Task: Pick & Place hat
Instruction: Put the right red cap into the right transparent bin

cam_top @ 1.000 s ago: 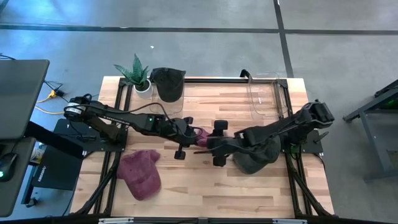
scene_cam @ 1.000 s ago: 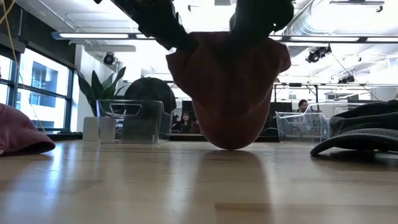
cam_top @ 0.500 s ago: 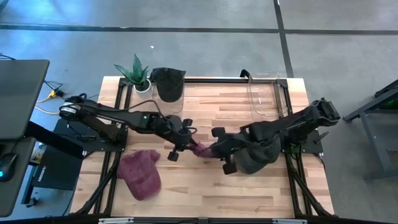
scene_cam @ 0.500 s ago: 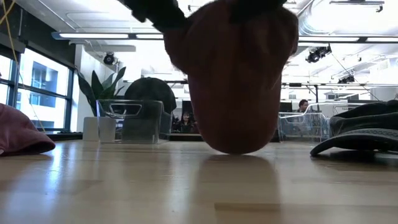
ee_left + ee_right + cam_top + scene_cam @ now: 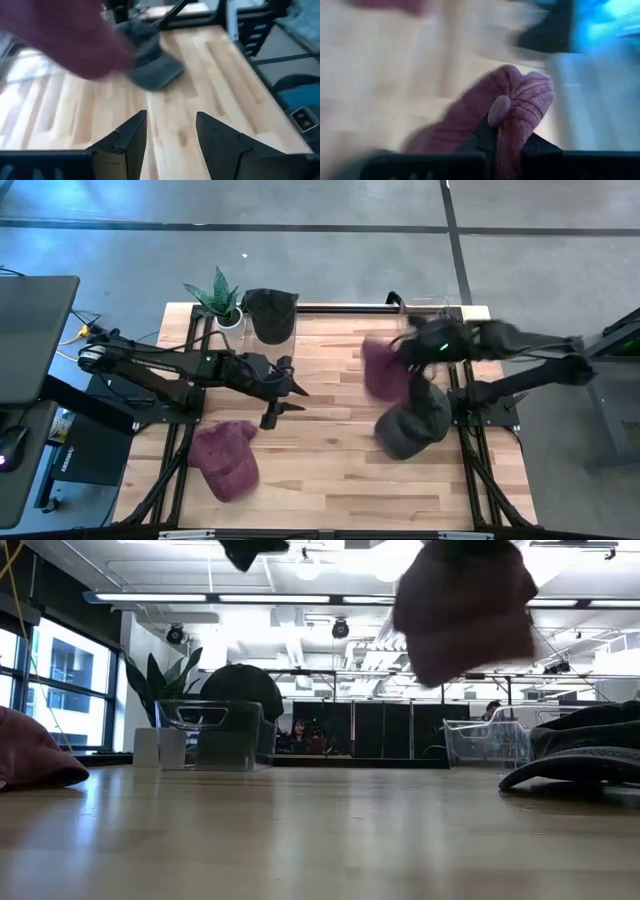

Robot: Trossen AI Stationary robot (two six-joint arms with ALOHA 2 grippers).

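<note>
**Right hand has the maroon hat airborne, left hand empty**

Right hand [image 5: 407, 352] sits at about 2 o'clock of the tabletop [image 5: 330, 480], fingers clamped on a fold of the maroon hat [image 5: 385, 370]; the pinch shows in the right wrist view [image 5: 507, 117]. Hat hangs clear of the wood in the low view [image 5: 465, 610], nothing under it. Just beside it toward 4 o'clock lies a dark grey hat [image 5: 412, 425]. Clear bin [image 5: 428, 330] at the 1 o'clock edge, close to the right hand.

Left hand [image 5: 283, 393] hovers left of centre, fingers [image 5: 131, 135] apart, holding nothing. Second maroon hat [image 5: 226, 460] lies at 7 o'clock, near the front-left edge. Plant [image 5: 222, 302] and a black hat in a clear bin hug the 11 o'clock edge. Centre and front-middle wood is bare.
</note>
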